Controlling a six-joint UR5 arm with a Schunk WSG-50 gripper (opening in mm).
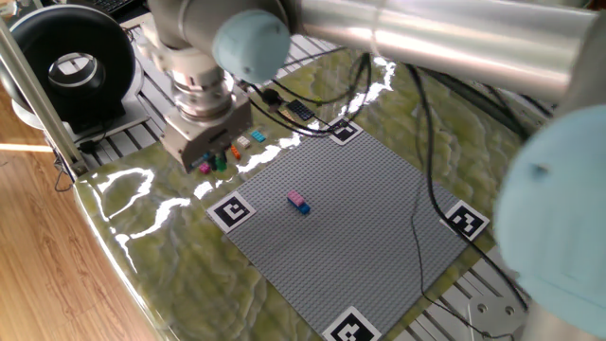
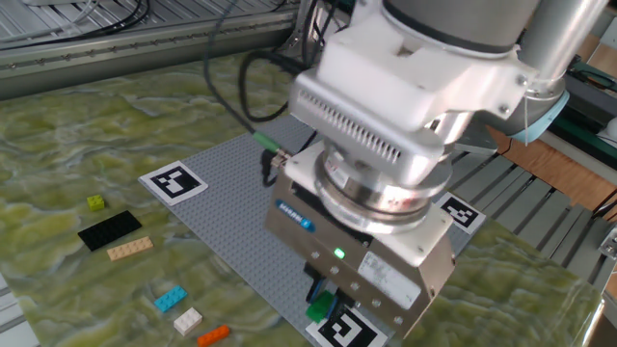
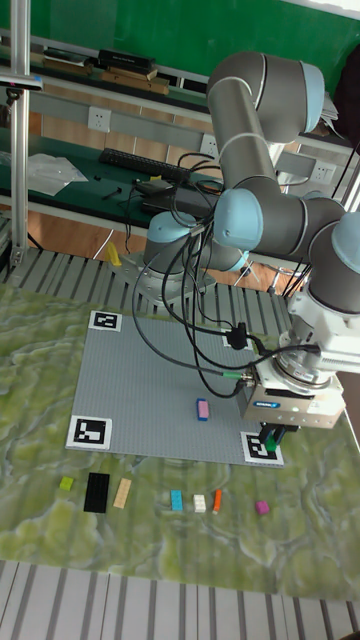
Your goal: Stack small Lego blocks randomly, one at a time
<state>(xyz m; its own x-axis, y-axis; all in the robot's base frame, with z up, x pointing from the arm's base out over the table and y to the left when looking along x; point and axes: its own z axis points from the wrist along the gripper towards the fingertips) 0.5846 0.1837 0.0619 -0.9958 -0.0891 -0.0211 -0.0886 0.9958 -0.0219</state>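
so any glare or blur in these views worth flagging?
One fixed view: white glare streaks on the green mat, arm motion-blurred. Other fixed view: gripper body large and soft, hiding much of the baseplate. Tall fixed view: evenly lit, sharp.

Camera setup: three fixed views, all sharing the grey baseplate (image 1: 331,218).
Two look down obliquely from neighbouring corners, one close; the tall view faces the arm frontally.
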